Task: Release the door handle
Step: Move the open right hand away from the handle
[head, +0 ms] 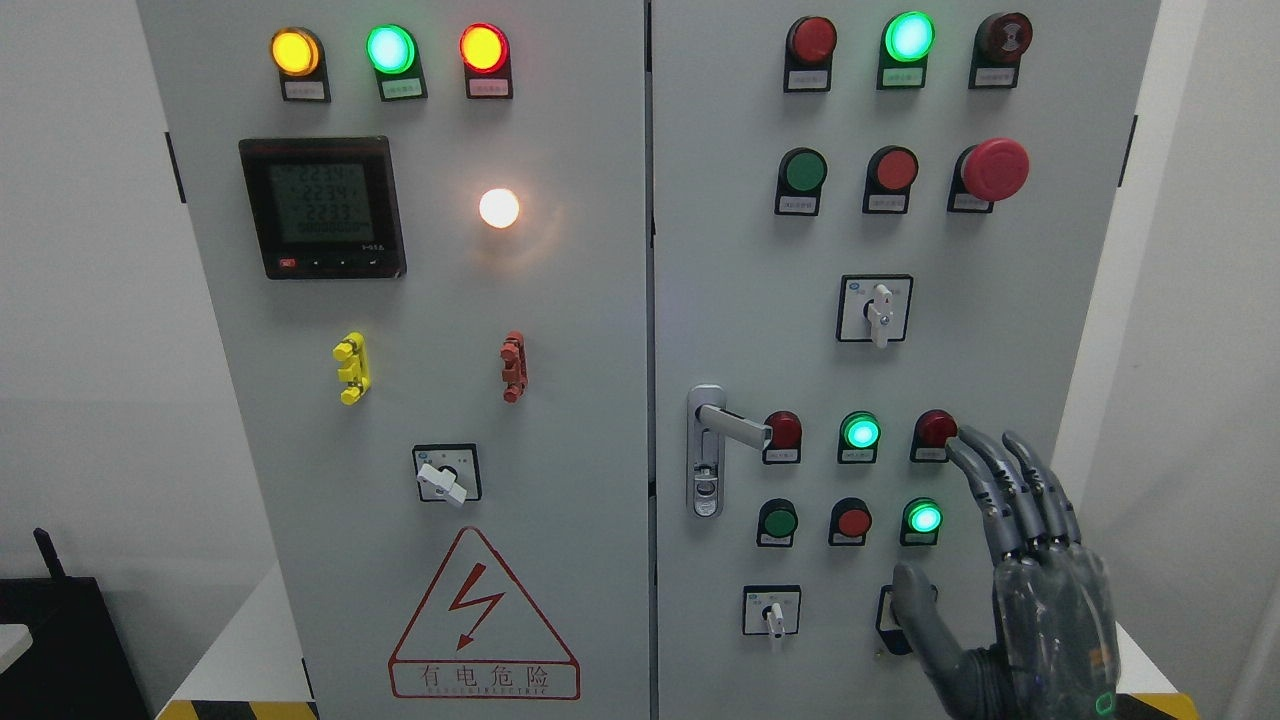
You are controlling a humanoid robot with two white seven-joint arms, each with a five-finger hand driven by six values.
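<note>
A silver lever door handle (732, 425) sits on its plate (706, 452) at the left edge of the cabinet's right door (1000, 300), with the lever pointing right. My right hand (1010, 545) is raised in front of the lower right of that door, well to the right of the handle and apart from it. Its grey fingers (990, 480) are stretched upward and hold nothing; the thumb (915, 610) covers a rotary switch. The left arm does not show.
The grey electrical cabinet has two shut doors with lit indicator lamps (390, 48), push buttons (860, 432), a red emergency stop (995, 168), rotary switches (875, 310), a meter display (323, 207) and a warning triangle (483, 620). A black box (60, 640) stands lower left.
</note>
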